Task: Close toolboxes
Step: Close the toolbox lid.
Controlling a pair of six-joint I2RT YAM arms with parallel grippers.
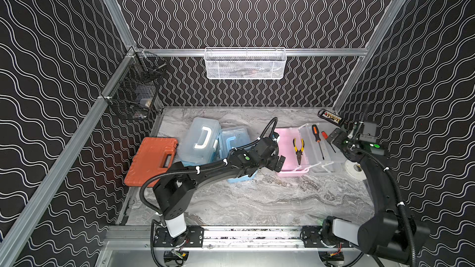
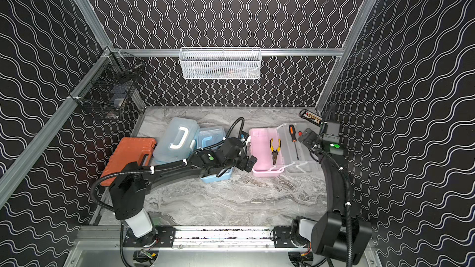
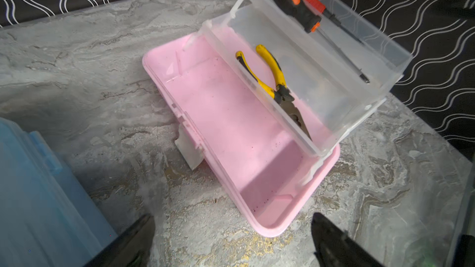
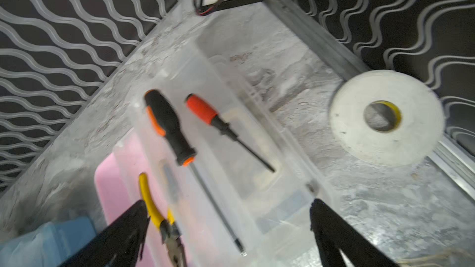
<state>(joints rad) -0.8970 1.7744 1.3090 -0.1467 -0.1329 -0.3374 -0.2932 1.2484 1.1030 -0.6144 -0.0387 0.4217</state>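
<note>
While the pink rectangular plastic toolbox (image 1: 285,147) is lying open right of centre, clear lid (image 1: 331,161) folded back (two orange-handled screwdrivers (image 4: 169,127) inside it), the left gripper (image 1: 279,164) and right gripper (image 4: 228,217) are flanking it, jaws apart; closing is likely needing the lid's outer edge lifted over.

The left arm (image 1: 205,169) stretched from its near-left base toward the far right, forearm low and almost level. The left tool (image 1: 279,163) stood near the scene's middle, jaws spread wide and empty. The right arm (image 1: 383,183) extended from the near-right base along the right side. The right tool (image 1: 334,137) was likewise wide apart, holding nothing.
</note>
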